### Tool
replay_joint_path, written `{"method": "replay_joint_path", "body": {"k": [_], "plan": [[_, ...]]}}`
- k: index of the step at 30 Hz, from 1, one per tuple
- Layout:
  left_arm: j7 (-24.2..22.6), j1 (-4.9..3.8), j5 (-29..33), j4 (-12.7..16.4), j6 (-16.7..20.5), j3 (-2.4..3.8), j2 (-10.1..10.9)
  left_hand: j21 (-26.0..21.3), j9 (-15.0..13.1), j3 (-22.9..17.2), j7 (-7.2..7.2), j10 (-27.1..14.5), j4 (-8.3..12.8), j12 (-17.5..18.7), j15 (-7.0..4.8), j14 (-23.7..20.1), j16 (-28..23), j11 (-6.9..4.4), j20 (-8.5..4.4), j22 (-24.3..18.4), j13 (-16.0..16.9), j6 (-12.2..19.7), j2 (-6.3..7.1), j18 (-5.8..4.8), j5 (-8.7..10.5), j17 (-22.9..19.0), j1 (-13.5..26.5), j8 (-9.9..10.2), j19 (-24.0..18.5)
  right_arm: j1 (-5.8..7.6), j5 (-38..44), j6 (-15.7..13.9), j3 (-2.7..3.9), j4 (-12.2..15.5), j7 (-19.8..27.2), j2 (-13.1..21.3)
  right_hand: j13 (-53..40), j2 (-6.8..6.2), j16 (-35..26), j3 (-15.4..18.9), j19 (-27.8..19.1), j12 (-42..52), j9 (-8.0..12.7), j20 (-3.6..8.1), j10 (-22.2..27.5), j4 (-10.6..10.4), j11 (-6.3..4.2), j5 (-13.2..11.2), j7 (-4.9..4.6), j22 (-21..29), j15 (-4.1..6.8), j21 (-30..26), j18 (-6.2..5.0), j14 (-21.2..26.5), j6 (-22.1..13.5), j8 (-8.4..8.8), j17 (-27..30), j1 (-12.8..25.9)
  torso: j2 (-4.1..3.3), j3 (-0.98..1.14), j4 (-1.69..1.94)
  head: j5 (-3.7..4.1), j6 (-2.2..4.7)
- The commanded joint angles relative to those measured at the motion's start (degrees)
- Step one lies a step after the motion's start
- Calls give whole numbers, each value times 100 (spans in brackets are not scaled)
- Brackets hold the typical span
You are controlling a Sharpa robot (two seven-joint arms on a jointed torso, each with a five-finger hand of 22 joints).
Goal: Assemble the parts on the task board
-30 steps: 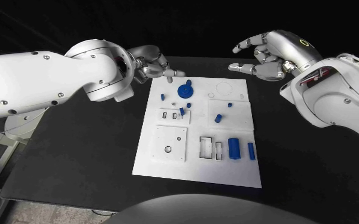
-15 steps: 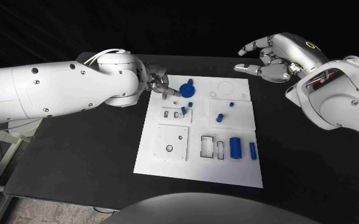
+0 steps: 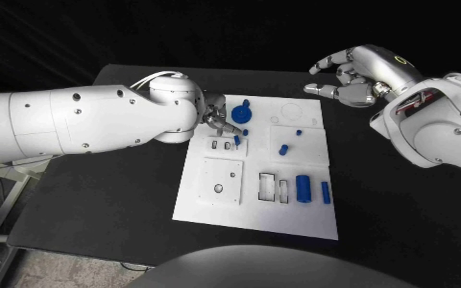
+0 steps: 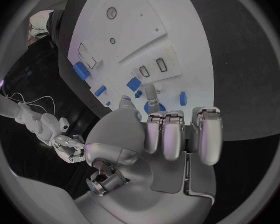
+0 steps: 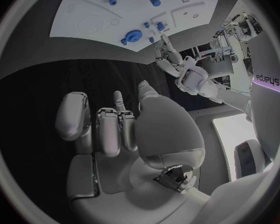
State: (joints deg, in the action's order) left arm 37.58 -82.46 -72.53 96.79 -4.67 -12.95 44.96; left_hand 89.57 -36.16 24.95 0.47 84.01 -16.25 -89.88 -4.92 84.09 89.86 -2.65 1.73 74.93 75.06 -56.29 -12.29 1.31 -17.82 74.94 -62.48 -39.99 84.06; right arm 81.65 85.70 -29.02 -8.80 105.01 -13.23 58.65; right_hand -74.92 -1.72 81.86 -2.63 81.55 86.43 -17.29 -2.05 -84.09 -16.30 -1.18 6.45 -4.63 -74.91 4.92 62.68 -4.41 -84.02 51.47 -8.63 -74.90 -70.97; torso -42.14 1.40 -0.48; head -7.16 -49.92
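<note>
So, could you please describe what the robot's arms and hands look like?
Both arms have smooth white rounded shells with small dark screw holes. The left hand and right hand are silver metal with jointed fingers. A thin white cable loops at the left wrist; the right hand's back bears a small yellow ring.

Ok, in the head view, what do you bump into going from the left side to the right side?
Left arm → left hand → blue gear → small blue peg → big blue cylinder → slim blue bar → right hand → right arm. All the blue parts sit on the white board.
</note>
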Motion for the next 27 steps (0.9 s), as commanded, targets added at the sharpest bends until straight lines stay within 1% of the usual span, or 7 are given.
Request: {"method": "replay_joint_path", "body": {"k": [1,4,8,11,13,22,27], "plan": [[79,24,-67,-29,-76,1,-90,-18,-13,-24,0,599,-20,-12,-37,591,14,-35,-49,1328,1494,-50,-54,-87,42,1506,-4,47,451,-5,-52,100,-1,-17,-81,-8,-1152,67,-22,17,-54,-35,7,4,-292,2,38,21,-7,-774,-52,-22,-92,-370,33,38,-458,-15,4,-3,3,5,-8],[88,46,-88,-70,-56,1,-170,-25,-33,-38,1,599,-25,-12,-39,591,14,-36,-52,1310,1494,-79,-67,-82,101,1506,23,103,435,-10,-67,129,-4,-32,-97,-10,-1145,75,-35,16,-59,-42,9,4,-288,3,38,28,-7,-770,-52,-40,-96,-367,33,40,-442,-18,5,-5,5,10,-8],[89,81,-187,-97,129,3,-249,-46,-99,-52,7,599,-23,-12,-38,591,14,-31,-54,1256,1494,-135,-90,-68,378,1506,144,241,389,-20,-75,146,-8,-53,-109,-7,-1143,82,-47,15,-61,-45,11,4,-286,4,38,32,-8,-766,-52,-53,-98,-364,33,41,-429,-22,4,-1,1,-14,-8],[131,95,-630,-83,344,6,-268,-20,-193,-54,-23,599,-27,-12,-62,591,14,-56,-67,1333,1494,-263,-100,-87,500,1506,275,257,454,-30,-82,165,-10,-63,-115,0,-1144,88,-53,15,-62,-44,13,4,-287,5,38,35,-8,-764,-52,-59,-98,-363,33,43,-421,-24,-1,-5,-8,-20,-8],[170,100,-922,-76,397,8,-271,-5,-278,-76,-56,599,-21,-12,-88,591,14,-87,-91,1374,1494,-371,-107,-97,572,1506,349,243,488,-36,-90,189,-11,-70,-121,4,-1144,88,-53,15,-62,-44,13,4,-287,5,38,35,-8,-764,-52,-59,-98,-363,33,43,-421,-24,2,-1,-5,-13,-8],[276,124,-980,-109,-13,10,-334,-12,-420,-134,-87,599,-8,-12,-135,591,14,-129,-136,1358,1494,-430,-110,-93,617,1506,432,275,478,-58,-102,238,-17,-112,-141,-1,-1148,91,-50,15,-62,-39,13,4,-291,5,39,37,-9,-764,-52,-59,-98,-364,34,43,-425,-24,6,5,1,-9,-8],[281,144,-907,-126,-85,10,-368,-28,-523,-226,-93,599,41,-12,-151,591,14,-140,-157,1320,1494,-407,-79,-83,509,1506,370,342,449,-66,-103,260,-18,-119,-155,-4,-1147,95,-56,15,-61,-41,14,4,-290,4,39,38,-9,-764,-52,-59,-98,-362,36,43,-417,-23,6,2,-3,-10,-8]]}}
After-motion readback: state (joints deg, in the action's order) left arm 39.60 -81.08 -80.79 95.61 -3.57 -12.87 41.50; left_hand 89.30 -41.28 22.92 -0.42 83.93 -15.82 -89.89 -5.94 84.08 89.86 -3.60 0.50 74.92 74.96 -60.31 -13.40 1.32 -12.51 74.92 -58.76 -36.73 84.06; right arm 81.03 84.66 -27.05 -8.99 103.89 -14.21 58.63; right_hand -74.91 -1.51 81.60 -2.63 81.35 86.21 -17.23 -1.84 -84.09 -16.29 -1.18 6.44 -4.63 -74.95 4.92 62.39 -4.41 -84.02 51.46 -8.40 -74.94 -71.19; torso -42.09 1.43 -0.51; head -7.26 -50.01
